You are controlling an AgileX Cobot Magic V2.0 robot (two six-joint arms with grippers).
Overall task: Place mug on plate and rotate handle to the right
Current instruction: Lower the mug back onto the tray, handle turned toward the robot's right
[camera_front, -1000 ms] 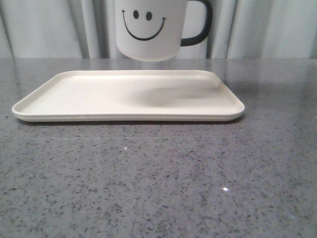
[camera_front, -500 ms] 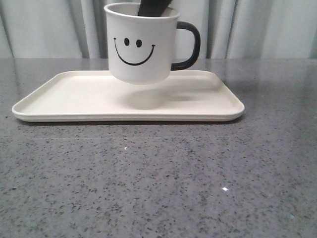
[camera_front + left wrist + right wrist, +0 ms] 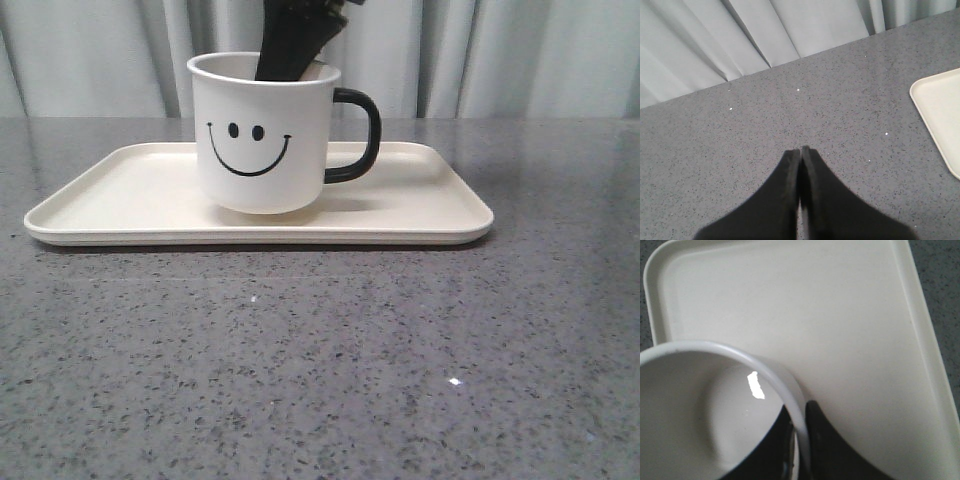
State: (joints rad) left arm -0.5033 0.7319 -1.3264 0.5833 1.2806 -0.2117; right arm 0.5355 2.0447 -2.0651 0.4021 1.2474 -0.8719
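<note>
Mug [image 3: 262, 135] has come down onto plate [image 3: 420, 215]; handle [image 3: 357, 135] points right. Right fingers [image 3: 827, 450] clamp its rim; left fingers [image 3: 790, 185] together.

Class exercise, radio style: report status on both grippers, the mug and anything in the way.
Right gripper clamped on mug rim, one finger inside. Left gripper shut, empty, off the plate. Mug upright on plate, handle pointing right. Nothing in the way.

The white mug [image 3: 263, 135] stands upright on the plate [image 3: 120, 195], left of its middle, its black smiley face turned toward the front camera. Its glossy black handle [image 3: 358, 135] points right. The cream, low-rimmed rectangular plate lies flat.
</note>
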